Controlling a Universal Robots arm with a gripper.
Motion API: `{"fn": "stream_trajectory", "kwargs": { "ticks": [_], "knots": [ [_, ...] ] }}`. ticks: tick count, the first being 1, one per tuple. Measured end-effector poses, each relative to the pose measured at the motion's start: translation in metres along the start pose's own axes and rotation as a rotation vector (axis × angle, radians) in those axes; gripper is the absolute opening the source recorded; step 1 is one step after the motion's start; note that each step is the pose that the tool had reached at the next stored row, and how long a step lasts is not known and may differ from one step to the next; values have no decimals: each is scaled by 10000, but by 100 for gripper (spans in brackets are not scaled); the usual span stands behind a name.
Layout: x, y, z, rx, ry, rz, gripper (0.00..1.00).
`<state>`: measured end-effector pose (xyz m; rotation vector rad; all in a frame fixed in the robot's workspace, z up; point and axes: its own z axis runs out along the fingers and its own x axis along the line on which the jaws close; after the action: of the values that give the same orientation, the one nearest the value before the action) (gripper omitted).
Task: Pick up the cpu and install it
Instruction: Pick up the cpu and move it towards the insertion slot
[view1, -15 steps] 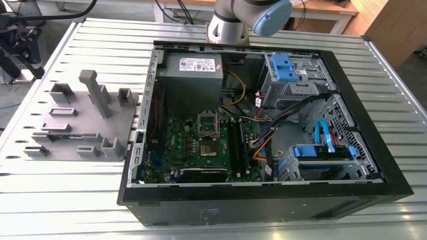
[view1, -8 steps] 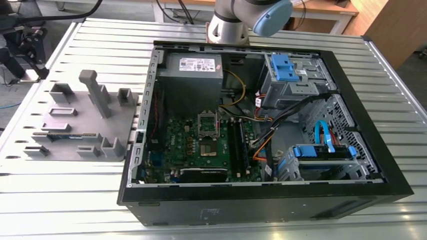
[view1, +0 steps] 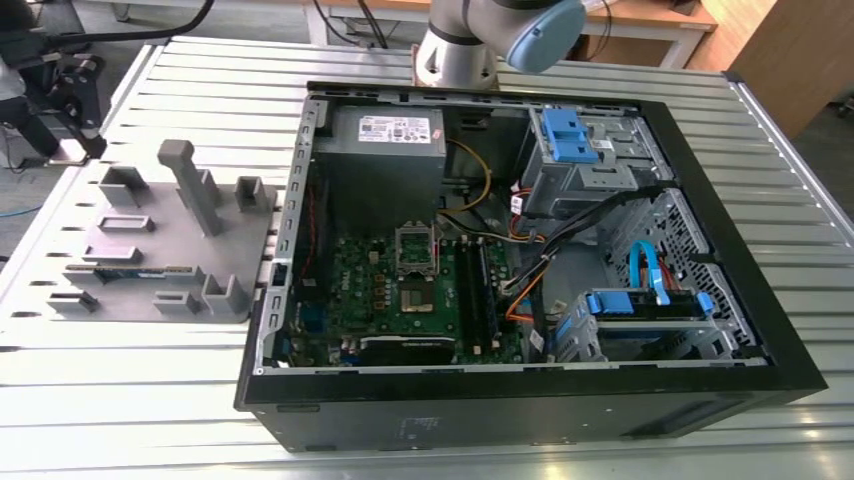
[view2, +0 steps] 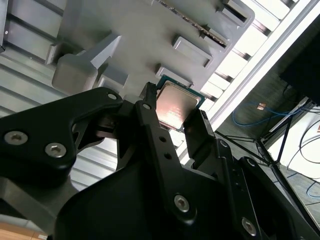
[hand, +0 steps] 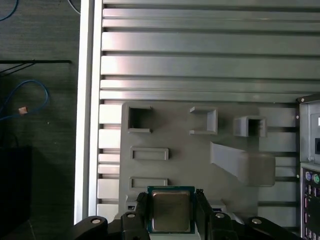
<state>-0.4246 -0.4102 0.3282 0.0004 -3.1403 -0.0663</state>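
Second wrist view: pincer (view2: 172, 108) clamps the cpu (view2: 176, 104) (exterior view: computer case (view1: 534, 405)).

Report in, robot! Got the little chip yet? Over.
Gripper shut on the cpu. Held over the gray fixture plate, beside the computer case. Nothing seen blocking it.

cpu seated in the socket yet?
No, in the first wrist view the cpu is clamped in the pincer, held above the gray fixture plate.

Flat silver-topped square cpu (hand: 171, 210) between the jaws
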Motion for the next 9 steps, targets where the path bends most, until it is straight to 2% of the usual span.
{"fn": "stream_trajectory", "kwargs": {
  "ticks": [9],
  "knots": [
    [-97,0,0,0,0,0,47]
  ]
}}
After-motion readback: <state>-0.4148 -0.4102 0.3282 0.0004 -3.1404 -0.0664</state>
